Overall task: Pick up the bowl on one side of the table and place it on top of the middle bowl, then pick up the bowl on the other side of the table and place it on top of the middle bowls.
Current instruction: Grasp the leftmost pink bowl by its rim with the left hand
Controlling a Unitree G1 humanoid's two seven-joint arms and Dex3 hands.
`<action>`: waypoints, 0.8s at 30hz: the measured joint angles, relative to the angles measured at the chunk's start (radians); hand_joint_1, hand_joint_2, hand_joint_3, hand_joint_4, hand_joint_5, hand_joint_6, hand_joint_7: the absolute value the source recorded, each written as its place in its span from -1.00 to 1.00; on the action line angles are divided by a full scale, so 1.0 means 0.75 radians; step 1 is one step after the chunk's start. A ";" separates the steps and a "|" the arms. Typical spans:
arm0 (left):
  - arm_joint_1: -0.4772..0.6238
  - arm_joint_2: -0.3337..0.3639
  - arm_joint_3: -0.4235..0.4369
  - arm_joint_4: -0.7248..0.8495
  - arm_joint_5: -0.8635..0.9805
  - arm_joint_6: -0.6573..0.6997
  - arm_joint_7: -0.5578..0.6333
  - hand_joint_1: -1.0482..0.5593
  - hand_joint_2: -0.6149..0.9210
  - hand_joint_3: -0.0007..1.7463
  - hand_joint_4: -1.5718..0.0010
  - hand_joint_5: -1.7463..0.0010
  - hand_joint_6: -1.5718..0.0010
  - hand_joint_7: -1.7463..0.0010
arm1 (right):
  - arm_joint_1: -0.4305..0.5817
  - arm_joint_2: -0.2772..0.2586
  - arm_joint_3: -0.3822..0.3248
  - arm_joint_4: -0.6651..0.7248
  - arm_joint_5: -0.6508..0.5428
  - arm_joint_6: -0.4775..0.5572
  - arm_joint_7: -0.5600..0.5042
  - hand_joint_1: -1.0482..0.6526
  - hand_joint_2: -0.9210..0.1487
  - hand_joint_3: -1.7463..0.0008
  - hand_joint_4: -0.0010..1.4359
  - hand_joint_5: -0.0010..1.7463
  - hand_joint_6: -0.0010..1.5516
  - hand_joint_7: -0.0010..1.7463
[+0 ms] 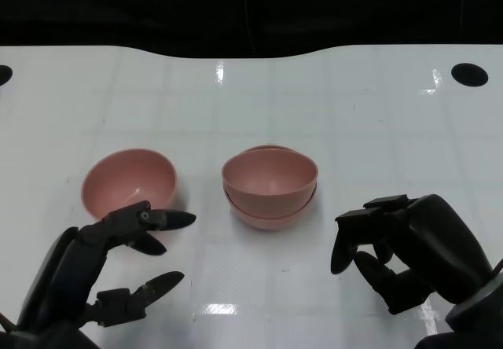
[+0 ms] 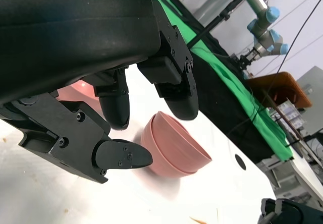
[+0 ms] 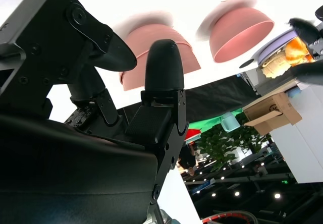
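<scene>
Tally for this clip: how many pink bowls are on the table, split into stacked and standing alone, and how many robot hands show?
Pink bowls stacked in the middle: 2
Pink bowl standing alone by the left hand: 1
Robot hands, left hand and right hand, both holding nothing: 2
Total: 3 bowls, 2 hands, 5 things.

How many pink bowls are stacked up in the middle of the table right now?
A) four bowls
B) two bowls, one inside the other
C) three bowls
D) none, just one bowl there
B: the middle stack shows two rims, one bowl nested in another, while a single pink bowl sits apart by the left hand, not yet stacked.
</scene>
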 measured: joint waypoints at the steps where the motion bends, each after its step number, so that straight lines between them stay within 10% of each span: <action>1: 0.002 0.000 0.002 -0.006 0.020 0.000 0.014 0.02 0.98 -0.86 0.50 -0.09 0.18 0.86 | 0.000 0.002 0.000 0.000 -0.002 0.001 -0.001 0.16 0.54 -0.91 0.46 1.00 0.15 0.83; 24: -0.065 0.072 0.022 -0.300 0.570 0.439 0.070 -0.33 1.00 -0.90 0.77 0.23 0.51 1.00 | 0.032 0.018 0.013 -0.162 -0.052 0.236 0.140 0.16 0.54 -0.83 0.45 1.00 0.08 0.91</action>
